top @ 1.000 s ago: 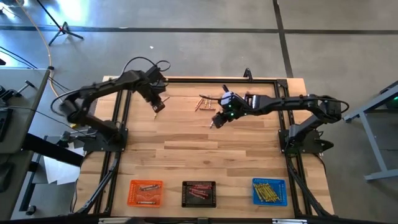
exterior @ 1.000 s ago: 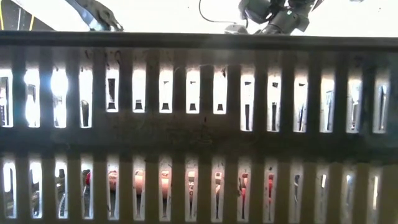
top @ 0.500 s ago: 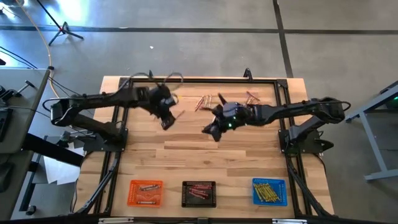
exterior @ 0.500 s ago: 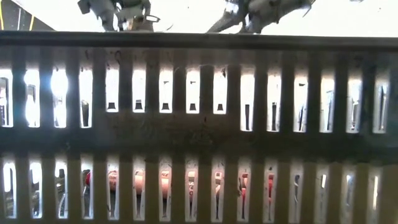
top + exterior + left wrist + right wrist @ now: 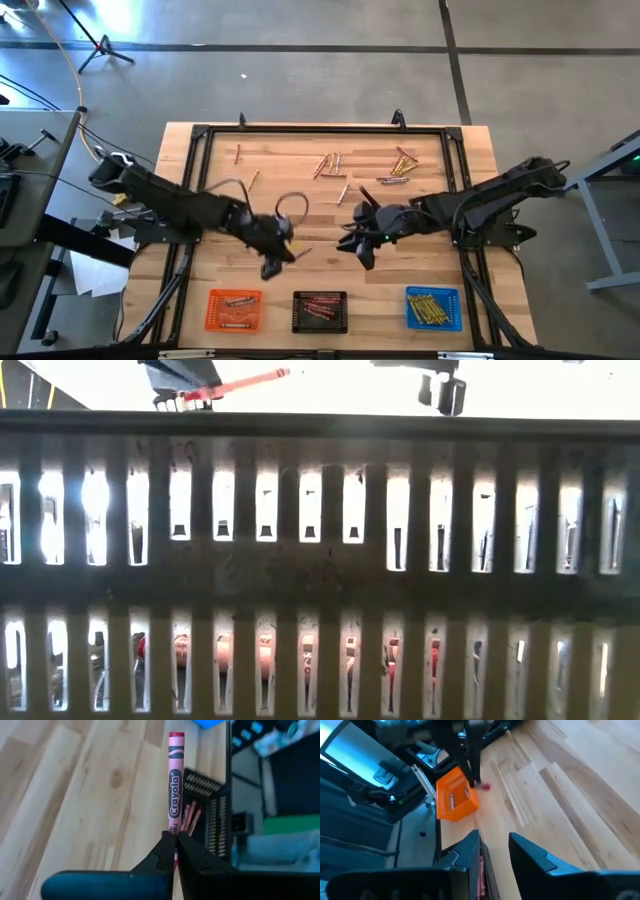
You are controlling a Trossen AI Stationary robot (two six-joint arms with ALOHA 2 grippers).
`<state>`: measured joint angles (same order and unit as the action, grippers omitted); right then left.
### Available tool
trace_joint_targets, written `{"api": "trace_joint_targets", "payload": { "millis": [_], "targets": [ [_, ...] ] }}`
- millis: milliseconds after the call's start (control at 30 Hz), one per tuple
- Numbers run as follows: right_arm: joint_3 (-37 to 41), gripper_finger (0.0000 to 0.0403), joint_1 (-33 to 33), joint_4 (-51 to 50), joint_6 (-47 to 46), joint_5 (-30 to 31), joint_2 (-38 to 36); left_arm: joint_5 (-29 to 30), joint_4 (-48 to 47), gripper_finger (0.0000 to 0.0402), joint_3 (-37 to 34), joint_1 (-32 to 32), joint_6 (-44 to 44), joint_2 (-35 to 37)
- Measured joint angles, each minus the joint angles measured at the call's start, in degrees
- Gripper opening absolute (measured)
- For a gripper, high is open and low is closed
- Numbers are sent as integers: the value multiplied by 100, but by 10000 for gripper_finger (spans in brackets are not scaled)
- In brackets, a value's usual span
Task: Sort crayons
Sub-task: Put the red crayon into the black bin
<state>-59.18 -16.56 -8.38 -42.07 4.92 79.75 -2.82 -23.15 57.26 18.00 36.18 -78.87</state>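
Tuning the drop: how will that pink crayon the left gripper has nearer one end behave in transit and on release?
Pinched part-way along, nearer one end, by the left gripper, the pink crayon juts out straight: probably stiff and light. The off-centre grip could let it pivot. Round and paper-wrapped, it may roll on landing unless the black tray stops it.

the worktop (image 5: pixel 300 215) is pale matt wood planks; the pink crayon (image 5: pixel 174 795) wears a smooth paper wrapper.

Crayons (image 5: pixel 400 165) behind three trays (image 5: pixel 319 310)
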Motion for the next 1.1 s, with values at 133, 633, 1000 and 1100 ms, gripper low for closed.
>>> {"api": "trace_joint_targets", "payload": {
  "millis": [133, 633, 1000, 1100],
  "targets": [
    [0, 89, -92, -20, 155, 207, -2, 39, 346, 0, -1, 285, -550, -562],
    [0, 89, -85, -163, 155, 211, -2, -1005, 2281, 0, -5, 1015, -1376, -2075],
    [0, 89, -70, -338, 160, 205, -2, -709, 2490, 55, -3, 940, -1307, -2051],
    [0, 89, -70, -365, 160, 205, -2, -719, 2504, 76, -3, 939, -1424, -2051]
  ]
}}
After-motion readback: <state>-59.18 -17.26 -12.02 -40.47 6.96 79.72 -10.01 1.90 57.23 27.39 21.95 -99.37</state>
